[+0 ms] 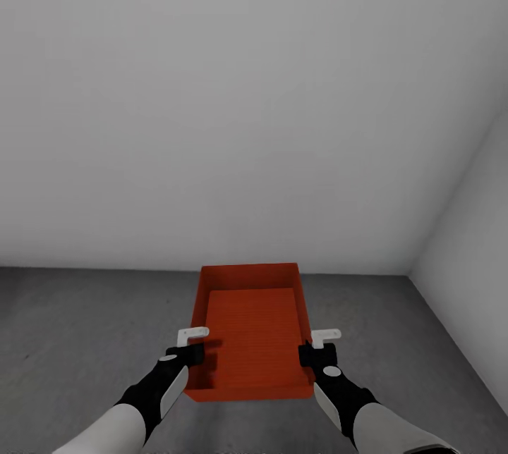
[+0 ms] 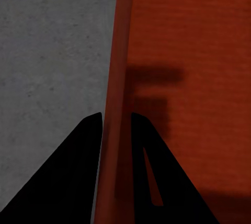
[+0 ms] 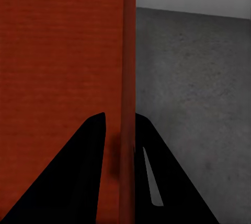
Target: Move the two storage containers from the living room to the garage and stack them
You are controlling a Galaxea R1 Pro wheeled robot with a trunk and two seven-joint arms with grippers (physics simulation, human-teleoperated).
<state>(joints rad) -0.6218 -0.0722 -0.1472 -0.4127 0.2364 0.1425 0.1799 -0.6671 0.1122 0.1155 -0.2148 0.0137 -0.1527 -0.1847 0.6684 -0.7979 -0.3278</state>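
Note:
One orange-red storage container [image 1: 251,327] sits low in the head view, open side up, over the dark concrete garage floor [image 1: 85,327]. My left gripper [image 1: 189,355] is shut on its left wall near the front corner. My right gripper [image 1: 315,354] is shut on the right wall opposite. In the left wrist view the black fingers [image 2: 78,172] straddle the container wall [image 2: 117,78], with the left gripper [image 2: 116,117] pinching it. In the right wrist view the right gripper [image 3: 120,115] pinches the other wall [image 3: 129,51] the same way. Whether the bin touches the floor I cannot tell.
A plain pale grey wall [image 1: 247,123] stands straight ahead, just beyond the container. It meets a second grey wall [image 1: 473,228] in a corner at the right. Bare concrete stretches to the left [image 2: 47,51] and right [image 3: 193,88] of the bin.

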